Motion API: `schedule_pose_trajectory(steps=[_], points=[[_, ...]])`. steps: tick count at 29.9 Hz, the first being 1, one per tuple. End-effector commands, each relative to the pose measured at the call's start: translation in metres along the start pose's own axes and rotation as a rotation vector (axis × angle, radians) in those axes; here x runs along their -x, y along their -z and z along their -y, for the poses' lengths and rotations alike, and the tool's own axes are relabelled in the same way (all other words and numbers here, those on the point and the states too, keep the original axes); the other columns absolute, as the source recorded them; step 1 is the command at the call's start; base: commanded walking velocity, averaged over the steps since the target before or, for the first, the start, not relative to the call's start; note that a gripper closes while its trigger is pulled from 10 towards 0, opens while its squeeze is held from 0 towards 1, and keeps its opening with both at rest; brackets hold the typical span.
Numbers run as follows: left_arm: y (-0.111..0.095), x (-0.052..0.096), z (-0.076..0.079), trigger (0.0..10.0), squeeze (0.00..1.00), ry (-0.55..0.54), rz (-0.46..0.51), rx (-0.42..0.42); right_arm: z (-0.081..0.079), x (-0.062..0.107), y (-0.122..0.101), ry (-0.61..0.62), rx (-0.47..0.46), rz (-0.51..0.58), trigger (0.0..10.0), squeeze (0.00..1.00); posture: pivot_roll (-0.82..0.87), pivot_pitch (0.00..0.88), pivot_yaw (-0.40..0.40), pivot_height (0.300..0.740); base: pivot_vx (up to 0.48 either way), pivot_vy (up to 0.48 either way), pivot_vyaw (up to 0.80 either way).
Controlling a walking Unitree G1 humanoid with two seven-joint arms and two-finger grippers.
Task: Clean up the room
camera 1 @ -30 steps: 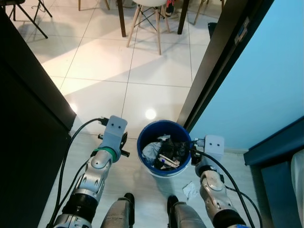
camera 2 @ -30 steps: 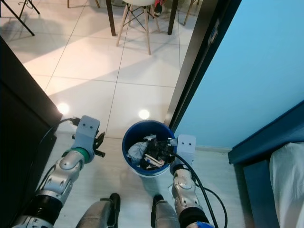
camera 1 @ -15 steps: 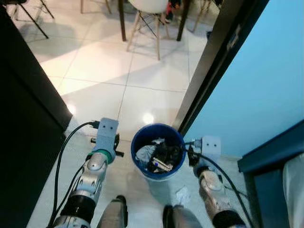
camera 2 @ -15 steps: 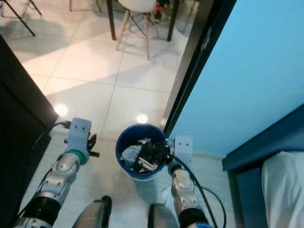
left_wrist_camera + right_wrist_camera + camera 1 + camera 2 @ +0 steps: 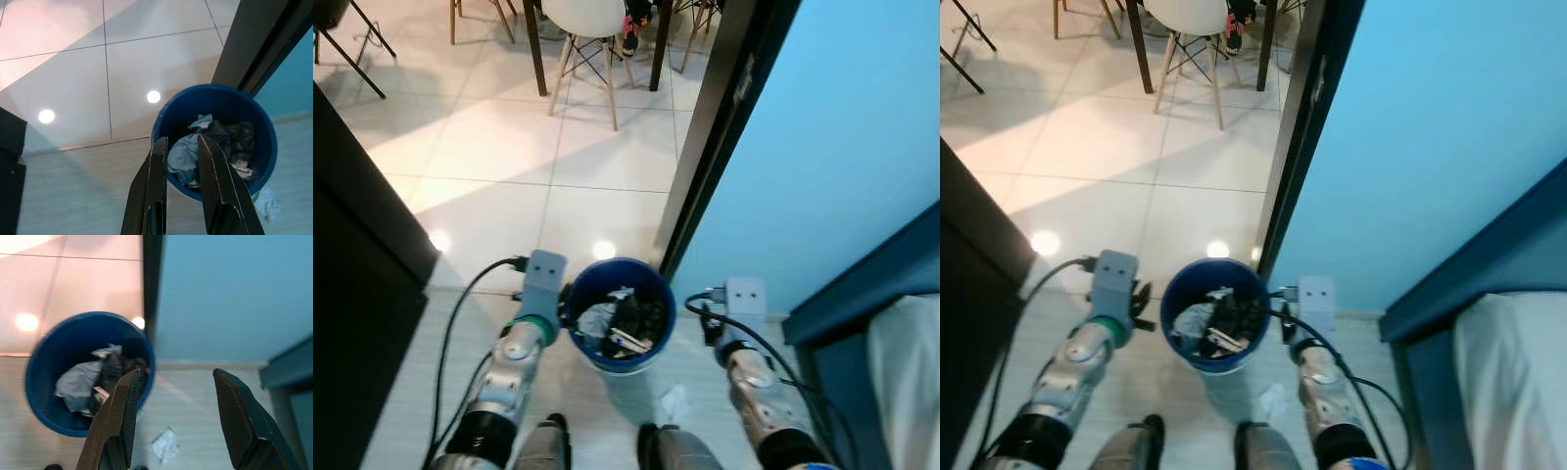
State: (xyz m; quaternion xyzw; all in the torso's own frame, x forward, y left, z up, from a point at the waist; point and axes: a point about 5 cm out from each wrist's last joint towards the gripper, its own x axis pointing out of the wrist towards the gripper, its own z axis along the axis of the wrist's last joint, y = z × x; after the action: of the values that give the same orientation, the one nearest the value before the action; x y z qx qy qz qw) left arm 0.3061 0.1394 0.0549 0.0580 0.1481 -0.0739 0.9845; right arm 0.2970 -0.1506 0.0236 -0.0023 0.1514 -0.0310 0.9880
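Blue bucket [image 5: 619,315] stands on the pale tiled floor [image 5: 499,157] right in front of the robot's feet, close to the foot of a dark door frame [image 5: 710,137] that borders a light blue wall [image 5: 842,147]. It is partly filled with rubbish: crumpled white and pale blue paper [image 5: 185,152] toward one side, dark crumpled material [image 5: 234,137] beside it, and a small flat light-coloured scrap [image 5: 628,341] lying on top. A crumpled white paper scrap [image 5: 672,402] lies on the floor just beside the bucket, between it and the robot's right leg. The left gripper [image 5: 182,147] hangs at the bucket's left rim, its jaws set only a narrow gap apart with nothing between them, and in the left wrist view the fingers frame the paper inside. The right gripper [image 5: 183,382] is near the bucket's right side, apart from the rim, with its jaws spread wide and nothing held; through the gap the right wrist view shows bare floor and the fallen scrap. To the robot's right stands a dark blue bed frame [image 5: 1449,294] with a white mattress [image 5: 1518,372]. Farther off across the tiles are a white chair [image 5: 582,29] on wooden legs and dark wooden desk legs [image 5: 536,49]. A black cabinet [image 5: 362,294] fills the robot's left side.
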Motion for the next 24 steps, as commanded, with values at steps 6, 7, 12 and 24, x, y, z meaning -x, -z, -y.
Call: schedule_pose_trajectory(steps=[6,7,12,24], points=[[0.005,0.003,0.003,10.0,0.00,0.015,-0.001,-0.016,0.011,0.006,0.015,0.047,-0.008,-0.059,10.0,0.00,0.04,0.123,0.003,0.740,0.000,0.000,-0.80],[0.006,0.003,0.003,10.0,0.00,0.018,-0.002,-0.011,0.012,0.007,0.016,0.053,-0.008,-0.062,10.0,0.00,0.04,0.123,0.003,0.740,0.000,0.000,-0.80],[-0.002,0.003,0.006,10.0,0.00,0.053,0.039,0.001,0.015,0.010,0.017,0.060,-0.004,-0.069,10.0,0.00,0.04,0.126,0.003,0.740,0.000,0.000,-0.80],[-0.008,0.001,0.013,10.0,0.00,0.080,0.094,0.022,0.019,0.013,0.015,0.068,0.003,-0.042,10.0,0.00,0.02,0.117,0.030,0.740,0.000,0.000,-0.80]])
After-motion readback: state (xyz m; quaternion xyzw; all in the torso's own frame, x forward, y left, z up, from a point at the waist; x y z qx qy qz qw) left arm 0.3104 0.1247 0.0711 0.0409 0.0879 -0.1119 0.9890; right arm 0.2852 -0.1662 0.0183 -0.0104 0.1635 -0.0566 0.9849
